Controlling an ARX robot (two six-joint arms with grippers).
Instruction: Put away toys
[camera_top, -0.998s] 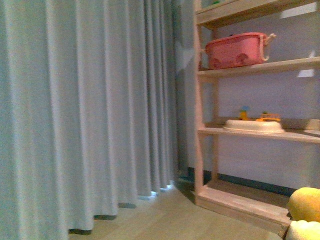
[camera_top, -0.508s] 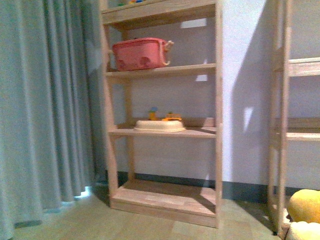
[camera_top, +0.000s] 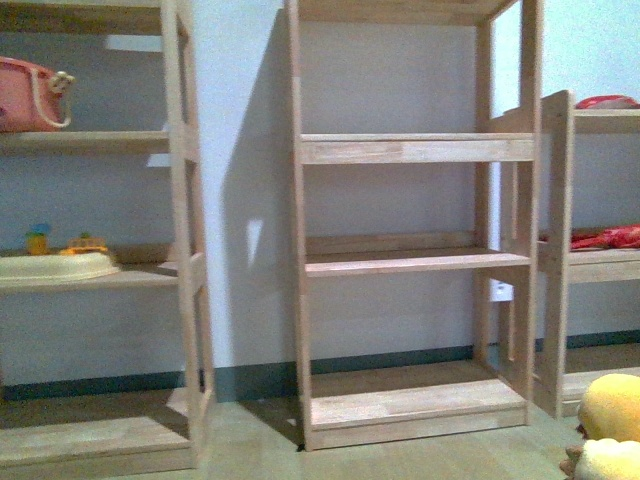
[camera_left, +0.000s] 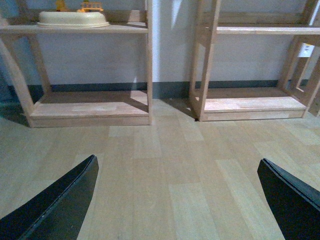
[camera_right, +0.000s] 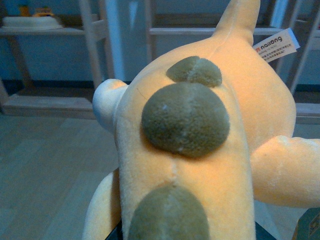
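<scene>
Plush toy (camera_right: 200, 150): fuzzy orange-yellow, rounded, olive spots; held low right, facing pale wooden shelves (camera_top: 415, 150). Right jaws clamp its underside, mostly hidden. Left jaws wide apart, empty, over plank floor (camera_left: 165, 165).

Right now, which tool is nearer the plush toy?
Right. The plush toy sits against the right tool, apparently gripped; the left tool hangs open over the floor, with no plush in its view.

Plush (camera_right: 200, 150): crowds the right gripper's camera, jaws beneath it hidden, grip unreadable; lower body cut off. Tag (camera_right: 276, 46) print mostly too small. Left gripper (camera_left: 177, 200): only two dark fingers (camera_left: 60, 205), edge-cropped.
</scene>
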